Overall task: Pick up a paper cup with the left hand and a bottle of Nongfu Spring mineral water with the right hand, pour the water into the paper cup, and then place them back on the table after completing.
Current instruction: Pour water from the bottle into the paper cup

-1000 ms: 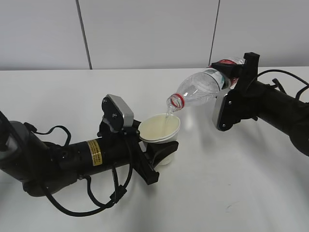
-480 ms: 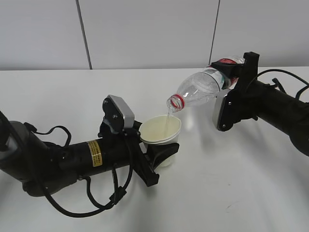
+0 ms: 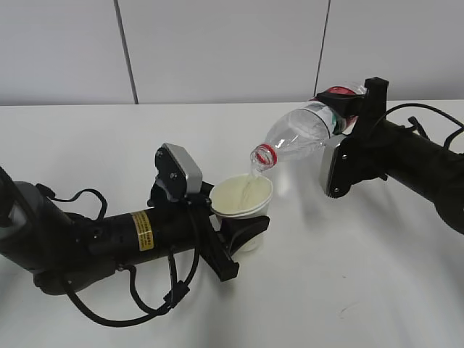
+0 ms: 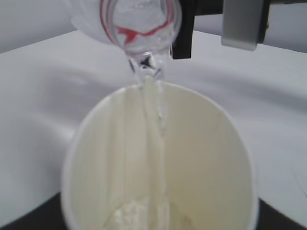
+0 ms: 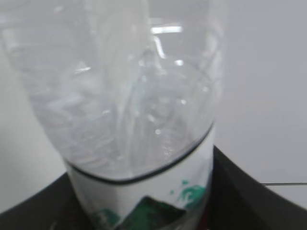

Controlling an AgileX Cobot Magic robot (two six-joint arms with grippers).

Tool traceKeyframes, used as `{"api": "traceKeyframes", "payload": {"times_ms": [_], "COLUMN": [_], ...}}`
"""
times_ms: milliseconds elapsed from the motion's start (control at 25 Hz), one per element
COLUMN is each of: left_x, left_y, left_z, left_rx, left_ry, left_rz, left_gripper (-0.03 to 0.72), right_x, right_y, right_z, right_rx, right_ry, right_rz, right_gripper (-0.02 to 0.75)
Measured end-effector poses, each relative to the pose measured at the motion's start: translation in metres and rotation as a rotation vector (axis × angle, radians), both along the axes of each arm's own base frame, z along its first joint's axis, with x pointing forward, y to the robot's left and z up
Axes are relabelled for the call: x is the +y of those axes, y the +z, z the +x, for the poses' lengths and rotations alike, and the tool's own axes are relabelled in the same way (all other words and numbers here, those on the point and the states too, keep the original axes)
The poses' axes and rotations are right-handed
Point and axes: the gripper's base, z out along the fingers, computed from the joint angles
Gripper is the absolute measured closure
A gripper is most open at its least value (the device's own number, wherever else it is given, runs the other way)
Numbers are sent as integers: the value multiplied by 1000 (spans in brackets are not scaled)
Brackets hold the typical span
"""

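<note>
My left gripper point(image 3: 241, 228), on the black arm with the yellow sticker, is shut on a cream paper cup point(image 3: 241, 199) and holds it upright just above the white table point(image 3: 304, 283). My right gripper point(image 3: 349, 119) is shut on a clear water bottle point(image 3: 303, 130) with a red neck ring, tilted mouth-down over the cup. A thin stream of water point(image 3: 251, 176) runs from the mouth into the cup. In the left wrist view the cup point(image 4: 201, 158) fills the frame, the water point(image 4: 154, 124) falls inside it. The right wrist view shows the bottle point(image 5: 124, 105) and its white-and-green label close up.
A grey panelled wall point(image 3: 217, 51) stands behind the table's far edge. Black cables point(image 3: 138, 304) loop under the left arm. A small dark scuff point(image 3: 342, 310) marks the table at the front right.
The cup and left gripper have stayed almost still. The bottle stays tilted and the water keeps pouring.
</note>
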Motion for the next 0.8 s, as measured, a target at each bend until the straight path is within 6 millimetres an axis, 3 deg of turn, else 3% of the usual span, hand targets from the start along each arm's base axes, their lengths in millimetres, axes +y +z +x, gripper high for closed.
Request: {"api": "traceKeyframes", "payload": {"times_ms": [800], "left_x": [0], "left_y": [0], "left_z": [0], "left_rx": [1], "left_ry": [-1], "left_rz": [2], "left_gripper": [302], "right_x": [0], "right_y": [1], "right_z": [0], "right_rx": [-17], "right_ry": [2], "right_rz": [-29], "right_gripper": [316]}}
